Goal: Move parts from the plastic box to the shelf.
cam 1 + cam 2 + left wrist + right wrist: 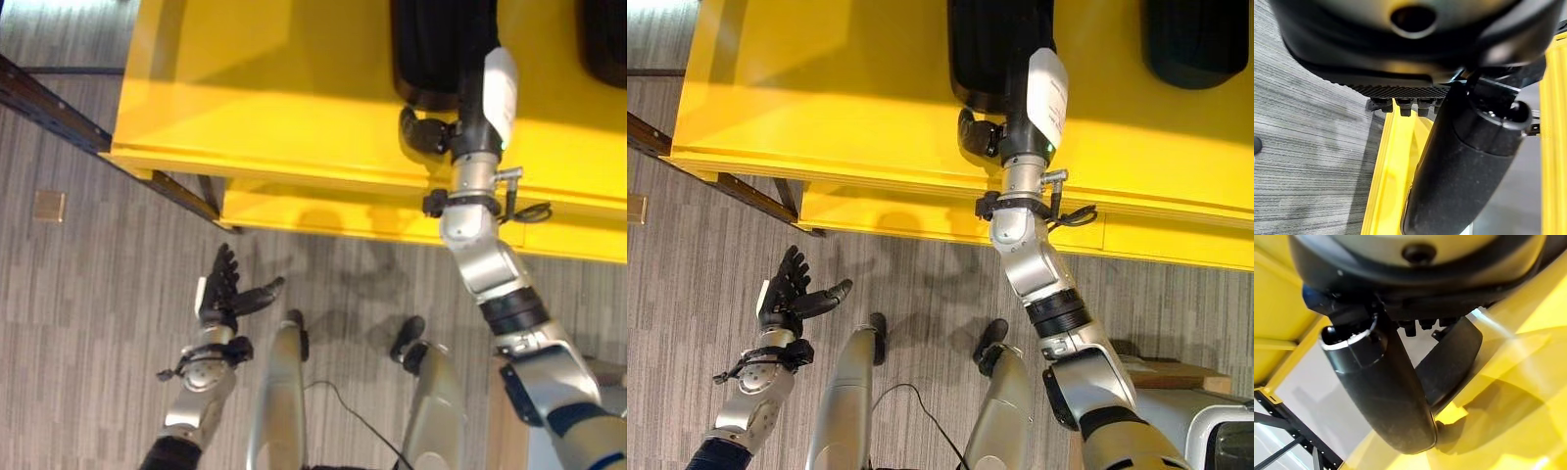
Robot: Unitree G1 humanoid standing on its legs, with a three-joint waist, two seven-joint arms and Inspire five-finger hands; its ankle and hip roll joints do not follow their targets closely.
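A long black part (439, 47) lies on the yellow shelf (294, 98), reaching past the picture's top edge. My right hand (482, 103) is stretched over the shelf's front edge onto the near end of this part. Its fingers lie straight against the part and its thumb (421, 132) sticks out to the left; in the right wrist view the thumb (1381, 391) rests beside the part's rounded end (1452, 360). A second black part (1195, 29) lies further right on the shelf. My left hand (223, 292) hangs open and empty low over the floor.
A lower yellow tier (323, 211) juts out under the shelf's front edge. A dark metal frame bar (59, 117) runs diagonally at the left. A pale box corner (1220, 431) and a brown surface (1166, 374) show at the lower right. Grey striped carpet (78, 323) covers the floor.
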